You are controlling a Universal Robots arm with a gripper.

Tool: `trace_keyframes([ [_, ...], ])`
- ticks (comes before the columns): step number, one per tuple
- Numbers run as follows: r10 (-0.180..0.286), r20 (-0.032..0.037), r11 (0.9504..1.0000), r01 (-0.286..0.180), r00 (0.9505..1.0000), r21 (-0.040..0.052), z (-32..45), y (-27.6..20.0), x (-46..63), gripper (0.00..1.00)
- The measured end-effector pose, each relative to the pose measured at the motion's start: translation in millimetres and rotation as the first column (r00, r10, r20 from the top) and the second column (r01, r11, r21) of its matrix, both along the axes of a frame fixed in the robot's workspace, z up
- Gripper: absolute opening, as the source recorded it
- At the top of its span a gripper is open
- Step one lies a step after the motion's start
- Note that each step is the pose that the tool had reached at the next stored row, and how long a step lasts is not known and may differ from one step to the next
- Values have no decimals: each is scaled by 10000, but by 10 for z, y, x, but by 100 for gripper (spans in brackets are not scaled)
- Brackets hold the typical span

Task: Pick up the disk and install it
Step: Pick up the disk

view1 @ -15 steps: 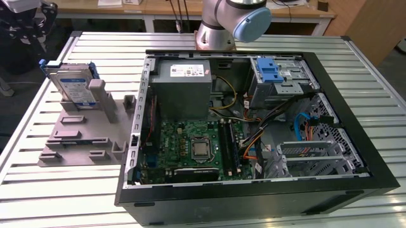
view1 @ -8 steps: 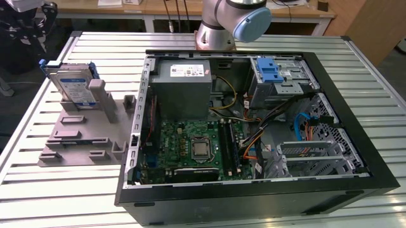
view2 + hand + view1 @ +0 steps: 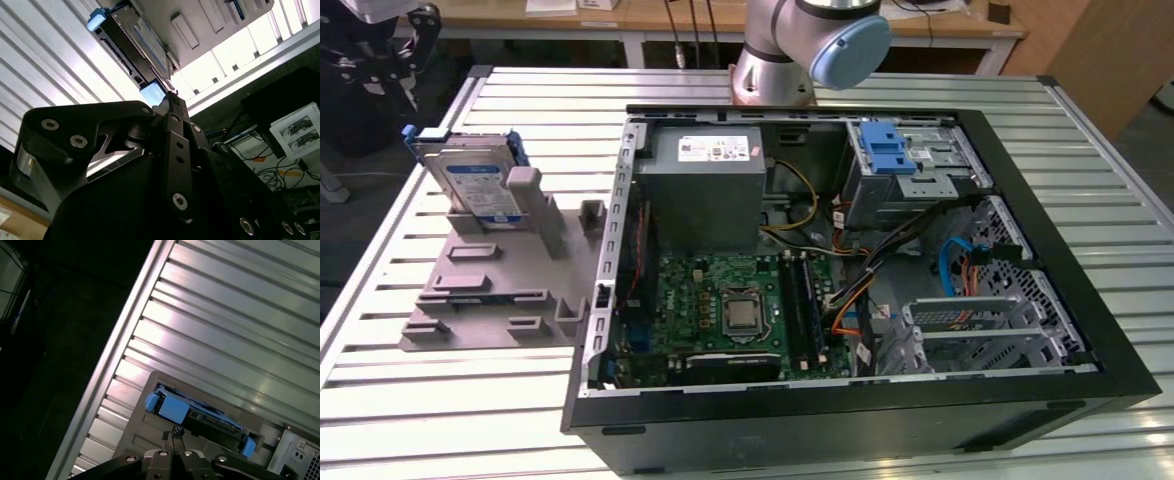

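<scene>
Gripper: we see our gripper [image 3: 171, 434] drawn narrow, its tips almost together with nothing between them. In both wrist views it points at the disk's blue end.
Disk: the disk [image 3: 471, 183] stands on edge in the grey holder [image 3: 480, 290], label facing out and blue frame around its edges.
Place: the holder sits on the slatted metal table [image 3: 440, 420], on the exterior view's left of the open computer case [image 3: 854, 425], just beside it.
Drive cage: we find the drive cage [image 3: 921, 180] at the far right inside the case, with a blue latch [image 3: 891, 150] on top.
</scene>
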State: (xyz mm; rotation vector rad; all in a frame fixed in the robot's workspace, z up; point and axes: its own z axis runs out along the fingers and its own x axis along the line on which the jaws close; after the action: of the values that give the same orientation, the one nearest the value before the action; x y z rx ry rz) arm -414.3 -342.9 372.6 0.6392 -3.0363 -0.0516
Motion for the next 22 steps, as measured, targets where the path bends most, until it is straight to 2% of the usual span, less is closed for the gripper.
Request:
trace_keyframes([
  [6, 462, 1, 9989, -462, 9989, 0, -2, 0, 0, 11],
  [11, 895, 1, 9960, -895, 9960, 0, -5, 0, 0, 11],
  [17, 1409, 0, 9900, -1409, 9900, 0, -8, 0, 0, 11],
  [22, 1848, 1, 9828, -1848, 9828, 0, -11, 0, 0, 11],
])
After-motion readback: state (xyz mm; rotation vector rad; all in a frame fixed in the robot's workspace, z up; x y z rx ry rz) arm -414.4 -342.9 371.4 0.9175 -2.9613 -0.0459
